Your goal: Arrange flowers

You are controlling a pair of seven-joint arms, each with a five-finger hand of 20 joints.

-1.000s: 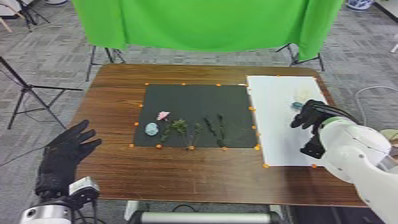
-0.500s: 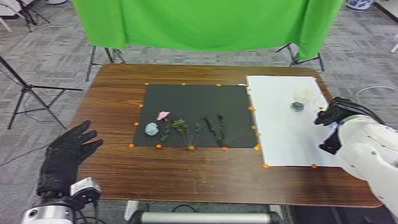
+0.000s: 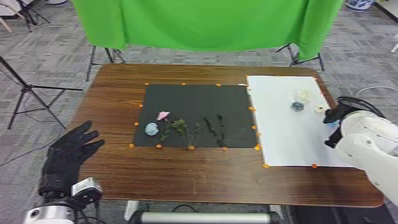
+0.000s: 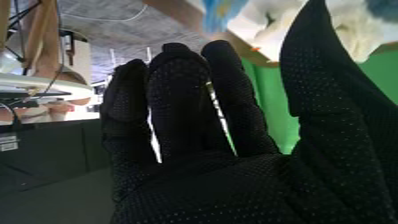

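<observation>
On the white sheet point(image 3: 280, 135) lie a grey-blue flower point(image 3: 298, 106), a white flower point(image 3: 304, 95) and a small cream flower point(image 3: 321, 108). My right hand point(image 3: 334, 116) is at the sheet's right edge, just beside the cream flower. In the right wrist view the same hand point(image 4: 213, 187) has straight fingers and holds nothing; beyond its fingertips are cream petals point(image 4: 357, 36) and a light blue flower point(image 4: 222, 14). The black mat point(image 3: 191, 97) carries a pink flower point(image 3: 163, 115), a pale blue flower point(image 3: 151, 129), leafy green sprigs point(image 3: 180, 126) and dark stems point(image 3: 221, 131). My left hand point(image 3: 67, 152) is open, left of the mat.
Small orange markers point(image 3: 266, 165) line the edges of mat and sheet. Bare brown wood point(image 3: 195, 175) lies along the table's near side. A green cloth point(image 3: 209, 25) hangs behind the table, and a black tripod point(image 3: 28, 87) stands on the left.
My right hand has drawn back rightward from the grey-blue flower to the sheet's right edge, and the cream flower has come into sight. The left hand has hardly moved.
</observation>
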